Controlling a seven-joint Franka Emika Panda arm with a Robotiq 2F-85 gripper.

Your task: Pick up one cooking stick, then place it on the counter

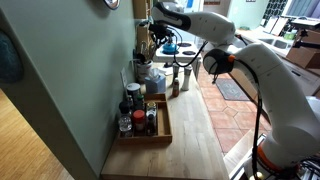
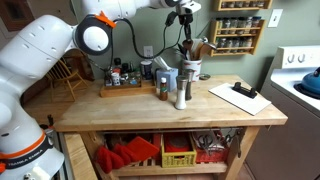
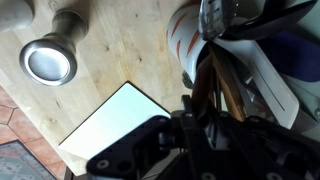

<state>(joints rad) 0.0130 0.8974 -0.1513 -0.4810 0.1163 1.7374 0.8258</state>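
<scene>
Several brown wooden cooking utensils (image 3: 216, 82) stand in a utensil holder (image 2: 192, 68) at the back of the light butcher-block counter (image 2: 215, 108). My gripper (image 2: 185, 30) hangs straight above the holder, at the utensils' upper ends; it also shows in an exterior view (image 1: 160, 27). In the wrist view the dark fingers (image 3: 196, 118) sit close on either side of one cooking stick, which runs up between them. The stick's lower part is still among the others in the holder (image 3: 192, 45).
A silver-topped mill (image 3: 50, 60) and a tall shaker (image 2: 181, 88) stand close beside the holder. A white board (image 2: 240, 97) lies on the counter. A brown tray of bottles (image 1: 146, 120) sits by the wall, and a spice rack (image 2: 240, 25) hangs behind.
</scene>
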